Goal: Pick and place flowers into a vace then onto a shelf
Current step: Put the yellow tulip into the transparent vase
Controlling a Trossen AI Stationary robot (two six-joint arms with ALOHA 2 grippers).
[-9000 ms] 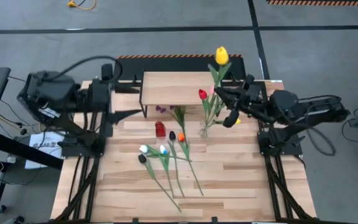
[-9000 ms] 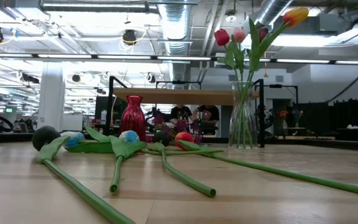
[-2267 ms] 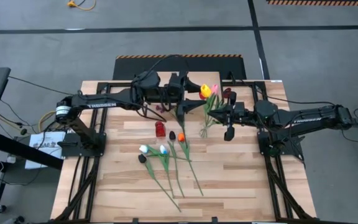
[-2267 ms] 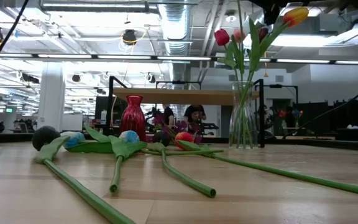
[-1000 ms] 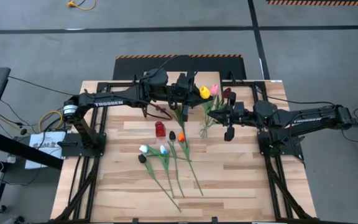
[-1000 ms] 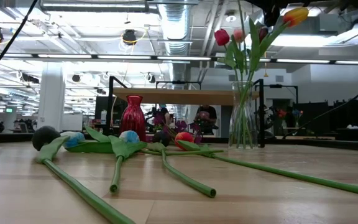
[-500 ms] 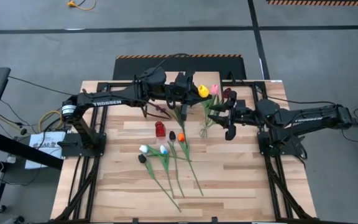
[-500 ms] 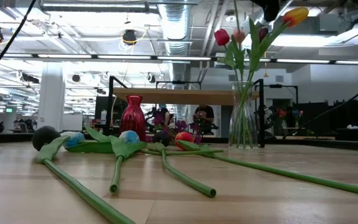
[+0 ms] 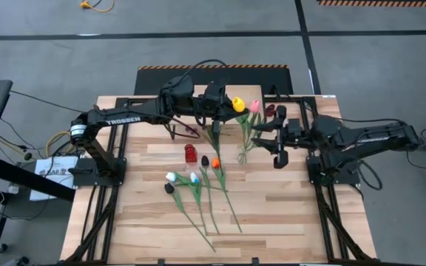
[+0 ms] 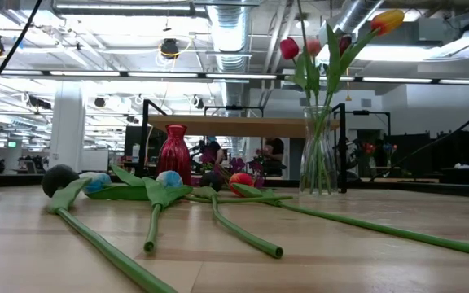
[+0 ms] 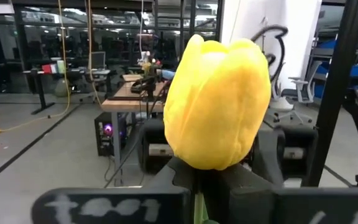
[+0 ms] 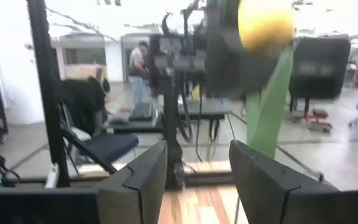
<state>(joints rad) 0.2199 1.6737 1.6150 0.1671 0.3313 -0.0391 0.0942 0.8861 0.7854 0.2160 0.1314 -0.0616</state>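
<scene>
A yellow tulip is held up over the far middle of the table, and my left gripper is shut on it. Its head fills the left wrist view. A clear glass vase stands right of centre with red, pink and orange-tipped tulips upright in it. My right gripper hovers open and level beside their stems, with nothing in its wide gap. Several more tulips lie flat on the boards at the centre. The shelf stands at the far edge, largely under my left arm. My left gripper pinches the yellow tulip's stem right under the head between its two fingers. They come level from the table's left side and lie across the stem. The head stands upright above them. The stem runs down below; its lower end cannot be followed.
A small red vase stands left of the glass one. A leafy purple sprig lies on the boards in front of the shelf. Black frame rails run along both table sides.
My right gripper has opened at the stems above the glass vase. It is lower than before and about as far across the table. The flowers in the vase stand as before.
</scene>
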